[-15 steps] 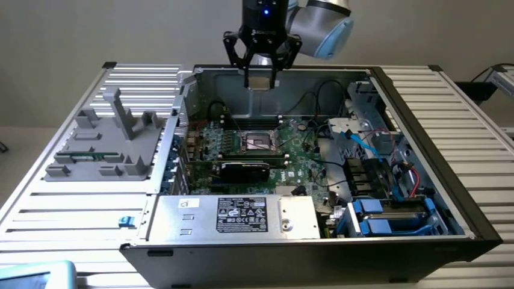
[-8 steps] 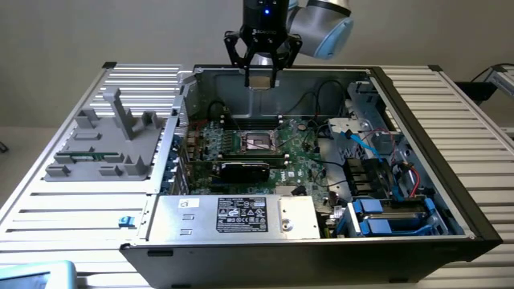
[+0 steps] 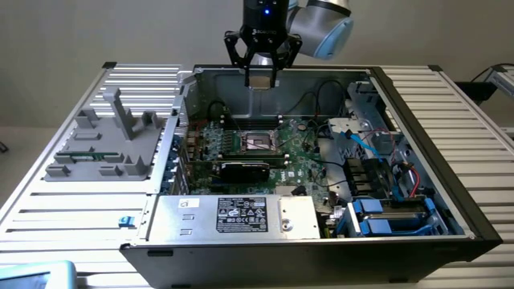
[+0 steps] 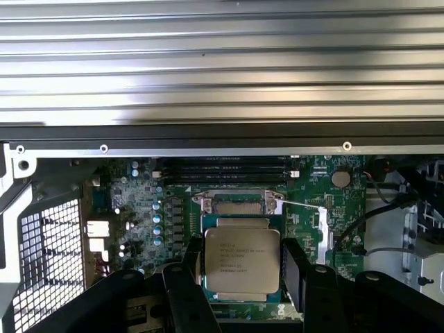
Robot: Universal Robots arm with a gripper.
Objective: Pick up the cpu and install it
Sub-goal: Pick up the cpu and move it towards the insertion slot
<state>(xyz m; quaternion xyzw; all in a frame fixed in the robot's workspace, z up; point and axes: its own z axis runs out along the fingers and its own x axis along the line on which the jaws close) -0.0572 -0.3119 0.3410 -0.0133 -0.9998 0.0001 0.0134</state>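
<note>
The cpu (image 4: 241, 260), a flat square chip with a silver top and printed text, sits between my two black fingers (image 4: 186, 284). My gripper (image 3: 261, 81) hangs high over the open computer case, shut on the cpu (image 3: 260, 79) by its edges. Below it on the green motherboard lies the socket (image 3: 259, 142), its metal frame open. In the wrist view the socket (image 4: 237, 207) shows just beyond the held chip, partly covered by it.
The case (image 3: 418, 120) lies open on a slatted metal table (image 3: 72, 211). A grey fixture (image 3: 108, 141) with upright posts and a green memory stick stands at the exterior view's left. The power supply (image 3: 241, 217), a black card (image 3: 245, 170), cables and blue drive bays (image 3: 386, 217) crowd the case.
</note>
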